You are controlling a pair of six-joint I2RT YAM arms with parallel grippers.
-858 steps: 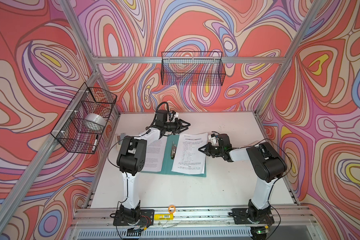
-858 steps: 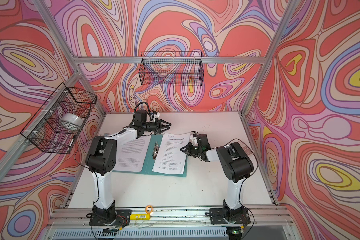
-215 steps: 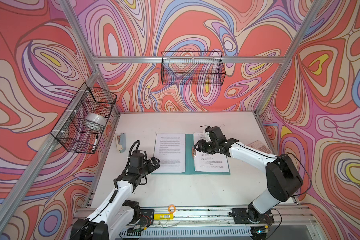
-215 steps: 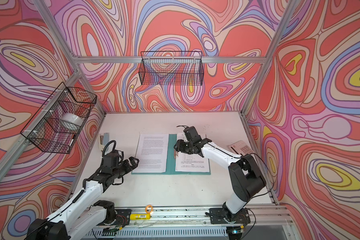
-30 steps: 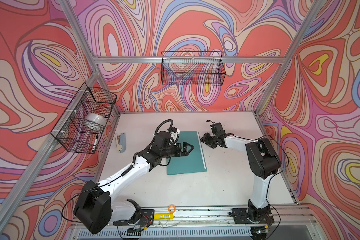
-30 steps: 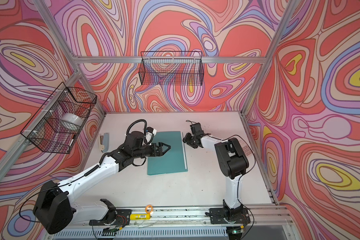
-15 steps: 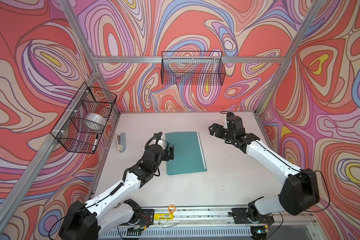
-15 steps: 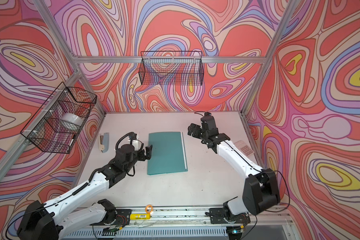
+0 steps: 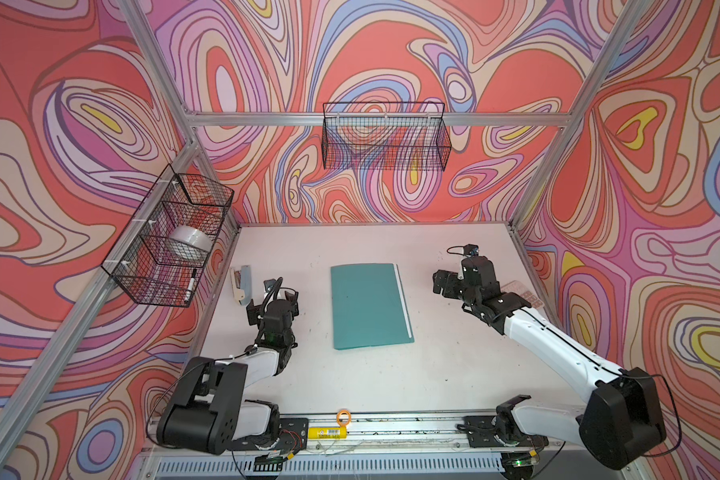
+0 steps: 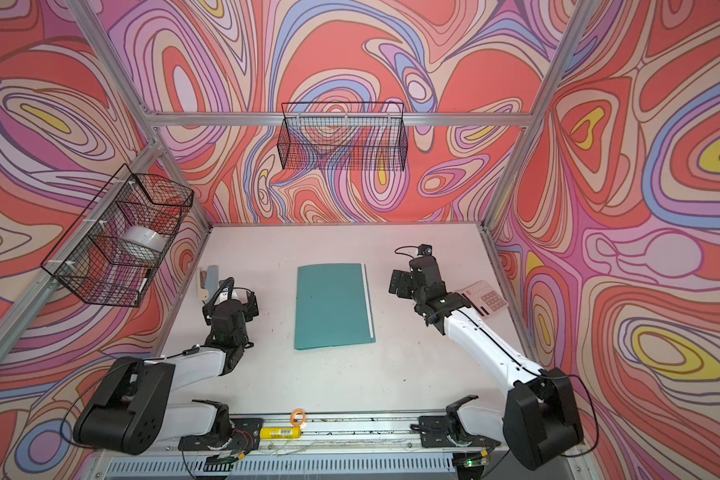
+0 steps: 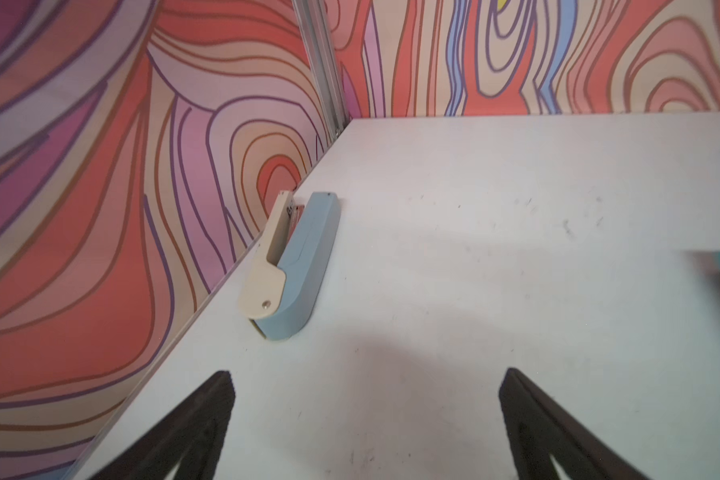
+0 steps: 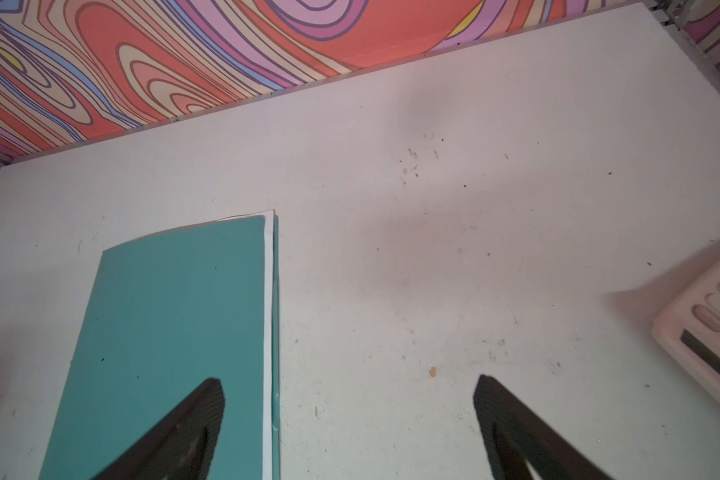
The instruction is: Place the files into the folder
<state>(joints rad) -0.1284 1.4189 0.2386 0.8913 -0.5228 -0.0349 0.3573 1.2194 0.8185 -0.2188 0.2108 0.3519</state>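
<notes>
The teal folder (image 9: 368, 305) (image 10: 331, 305) lies shut and flat in the middle of the table in both top views. A thin white strip of the files (image 9: 403, 299) (image 12: 268, 311) shows along its right edge; the rest of the sheets are hidden under the cover. My left gripper (image 9: 282, 293) (image 11: 366, 374) is open over bare table, left of the folder. The right gripper (image 9: 443, 284) (image 12: 348, 380) is open too, just right of the folder (image 12: 171, 332), over bare table. Neither holds anything.
A grey-blue stapler (image 9: 242, 284) (image 11: 300, 266) lies by the left wall, beyond the left gripper. A calculator (image 10: 485, 299) (image 12: 711, 324) sits at the right wall beside the right arm. Wire baskets (image 9: 171, 241) (image 9: 385, 137) hang on the left and back walls.
One second ago the left gripper was on the folder's cover and the right at its far right corner. Both have drawn off to the sides, and the right jaws have widened.
</notes>
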